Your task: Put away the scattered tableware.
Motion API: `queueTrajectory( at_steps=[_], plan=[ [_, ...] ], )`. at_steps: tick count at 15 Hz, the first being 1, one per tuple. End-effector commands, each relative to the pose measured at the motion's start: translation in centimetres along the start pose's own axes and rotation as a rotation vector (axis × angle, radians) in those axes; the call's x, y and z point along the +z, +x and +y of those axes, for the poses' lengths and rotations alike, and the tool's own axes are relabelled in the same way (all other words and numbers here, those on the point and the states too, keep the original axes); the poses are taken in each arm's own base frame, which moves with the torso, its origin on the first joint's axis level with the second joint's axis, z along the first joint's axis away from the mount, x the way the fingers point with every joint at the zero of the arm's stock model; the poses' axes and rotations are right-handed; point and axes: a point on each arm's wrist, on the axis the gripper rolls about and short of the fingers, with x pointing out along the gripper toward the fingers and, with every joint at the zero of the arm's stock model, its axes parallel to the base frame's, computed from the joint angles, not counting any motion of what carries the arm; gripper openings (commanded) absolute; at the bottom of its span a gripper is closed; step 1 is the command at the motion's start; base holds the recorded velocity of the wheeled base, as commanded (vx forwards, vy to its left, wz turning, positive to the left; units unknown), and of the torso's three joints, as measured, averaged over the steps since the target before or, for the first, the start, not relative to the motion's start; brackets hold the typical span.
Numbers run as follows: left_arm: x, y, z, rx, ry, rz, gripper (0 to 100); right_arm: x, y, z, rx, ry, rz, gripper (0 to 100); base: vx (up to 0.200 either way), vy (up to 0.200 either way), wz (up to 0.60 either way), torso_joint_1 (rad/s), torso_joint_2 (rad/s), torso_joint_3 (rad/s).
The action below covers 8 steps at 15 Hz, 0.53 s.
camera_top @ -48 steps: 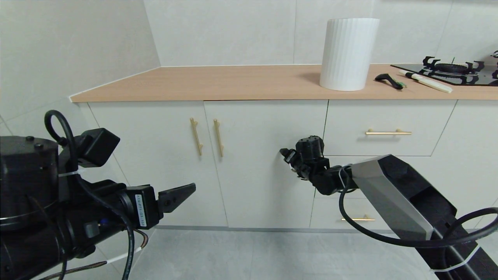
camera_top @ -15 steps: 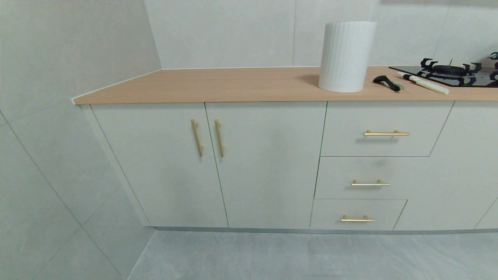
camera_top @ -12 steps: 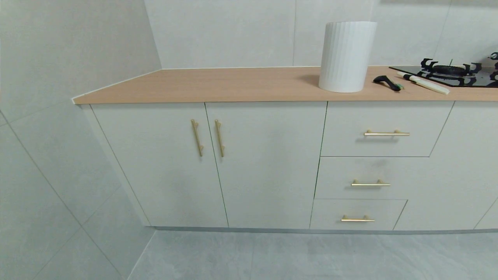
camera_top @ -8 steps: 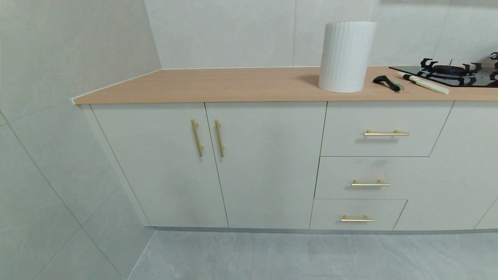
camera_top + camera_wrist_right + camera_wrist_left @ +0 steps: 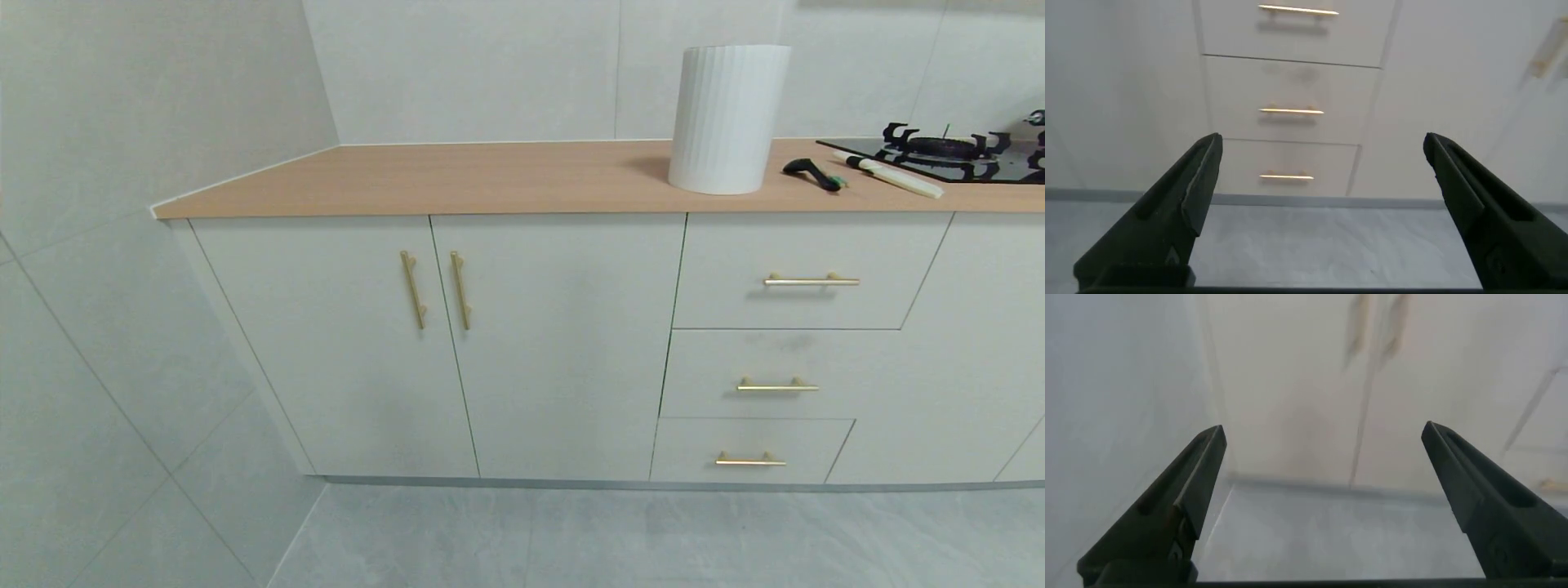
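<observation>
On the wooden countertop (image 5: 457, 175), right of a tall white ribbed container (image 5: 725, 118), lie a black-handled utensil (image 5: 811, 173) and a long white-handled utensil (image 5: 890, 175). My left gripper (image 5: 1323, 498) is open and empty, low in front of the cabinet doors (image 5: 1372, 384) and the floor. My right gripper (image 5: 1323, 204) is also open and empty, facing the stack of drawers (image 5: 1290, 106).
White base cabinets have two doors with gold handles (image 5: 437, 288) and three drawers with gold handles (image 5: 811, 280). A black gas hob (image 5: 951, 151) sits at the countertop's right end. Tiled walls close in on the left and behind. Grey floor (image 5: 653, 539) lies below.
Both arms, which stood in front of the cabinets 3.2 s ago, have dropped out of the head view. The head camera shifted slightly. Nothing in the head view has moved over the last second.
</observation>
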Motion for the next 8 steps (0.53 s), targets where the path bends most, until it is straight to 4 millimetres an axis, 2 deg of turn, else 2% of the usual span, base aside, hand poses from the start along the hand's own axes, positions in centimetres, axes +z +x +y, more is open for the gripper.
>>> queueTrajectory(
  at_steps=[1, 8],
  plan=[
    [-1.38, 0.30, -0.04, -0.026, 0.012, 0.051, 100, -0.63, 0.03, 0.18, 0.050, 0.002, 0.050, 100, 0.000, 0.000, 0.00, 0.000, 0.00, 0.000],
    [-1.68, 0.28, -0.05, -0.035, 0.038, 0.080, 100, -0.53, 0.03, 0.20, 0.068, 0.035, 0.040, 100, 0.000, 0.000, 0.00, 0.000, 0.00, 0.000]
  ],
)
